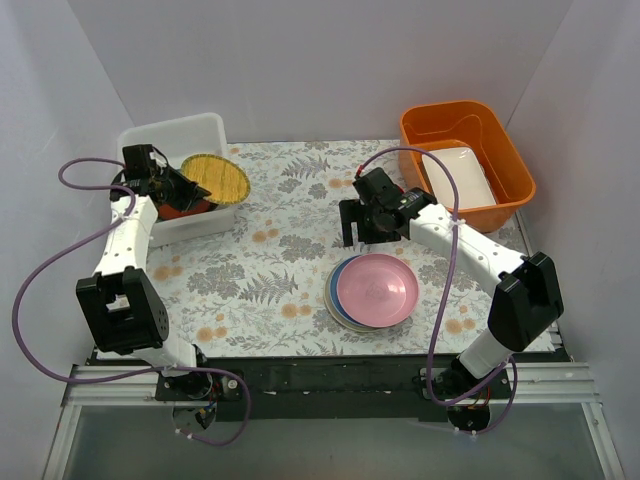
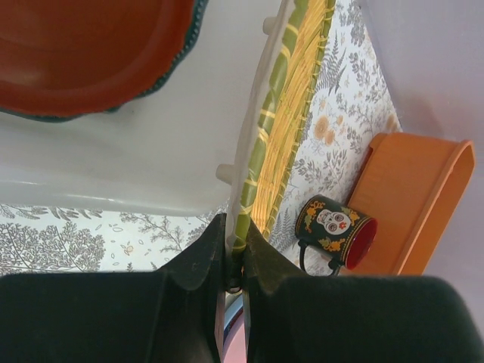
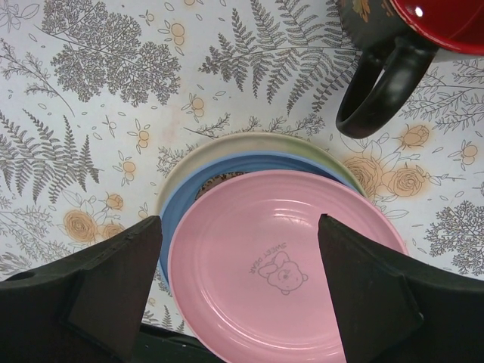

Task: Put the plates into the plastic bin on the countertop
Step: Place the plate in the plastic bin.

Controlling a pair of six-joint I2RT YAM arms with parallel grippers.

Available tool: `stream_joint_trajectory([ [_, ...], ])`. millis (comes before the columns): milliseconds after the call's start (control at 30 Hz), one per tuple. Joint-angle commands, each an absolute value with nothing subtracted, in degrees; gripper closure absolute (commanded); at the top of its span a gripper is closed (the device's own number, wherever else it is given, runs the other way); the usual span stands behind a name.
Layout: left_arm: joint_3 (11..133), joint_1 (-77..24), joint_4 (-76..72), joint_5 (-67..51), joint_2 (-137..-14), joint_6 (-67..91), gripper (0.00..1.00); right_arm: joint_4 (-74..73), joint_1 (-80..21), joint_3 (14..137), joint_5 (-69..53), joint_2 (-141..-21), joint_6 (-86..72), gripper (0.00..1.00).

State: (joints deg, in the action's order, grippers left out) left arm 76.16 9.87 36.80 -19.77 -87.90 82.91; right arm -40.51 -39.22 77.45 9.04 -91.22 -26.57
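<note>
Plates in two places right now. The straw-yellow plate [image 1: 215,178] is pinched by its woven edge in the left gripper [image 2: 236,253], jaws clamped tight, and it hangs tilted against the right rim of the plastic bin [image 1: 172,130]. Inside the bin, a red plate [image 2: 83,53] lies on a teal plate [image 2: 184,54]. Over on the right, three more are stacked on the countertop [image 1: 280,270] — a pink plate [image 3: 280,257] on top, glossy, with a little bear printed at its middle, a light blue plate [image 3: 181,227] under it, and a pale yellow-green plate [image 3: 249,142] at the bottom. The right gripper [image 3: 238,295] hovers above that stack, jaws spread wide, gripping nothing. A dark mug [image 3: 382,83] with a red inside sits just beyond the stack. Further back, the orange tub [image 1: 510,165] holds a white dish [image 1: 462,175].
</note>
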Motion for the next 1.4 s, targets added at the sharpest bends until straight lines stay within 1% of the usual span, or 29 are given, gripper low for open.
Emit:
stream_joint_trajectory([
  [0, 79.37, 13.35, 33.22, -24.43, -88.24, 82.88, 1.00, -38.94, -38.67, 77.52, 9.14, -90.70, -25.84, 0.09],
  [400, 80.25, 19.33, 33.31, -24.79, -89.21, 81.82, 1.00, -38.67, -38.58, 79.80, 6.77, -93.78, -25.84, 0.09],
  [700, 80.07, 21.53, 31.65, -25.66, -91.23, 82.26, 1.00, -39.37, -38.41, 80.16, 7.38, -94.13, -24.96, 0.09],
  [1033, 79.01, 21.62, 29.71, -23.91, -94.65, 81.21, 1.00, -38.58, -38.06, 77.35, 6.77, -92.90, -24.44, 0.09],
  [1333, 78.05, 21.71, 28.56, -22.32, -98.52, 79.98, 1.00, -38.85, -37.53, 78.31, 6.68, -92.28, -24.26, 0.09],
  [1367, 78.05, 21.71, 28.56, -22.41, -98.79, 79.89, 0.97, -38.93, -37.53, 78.48, 6.77, -92.55, -24.26, 0.09],
])
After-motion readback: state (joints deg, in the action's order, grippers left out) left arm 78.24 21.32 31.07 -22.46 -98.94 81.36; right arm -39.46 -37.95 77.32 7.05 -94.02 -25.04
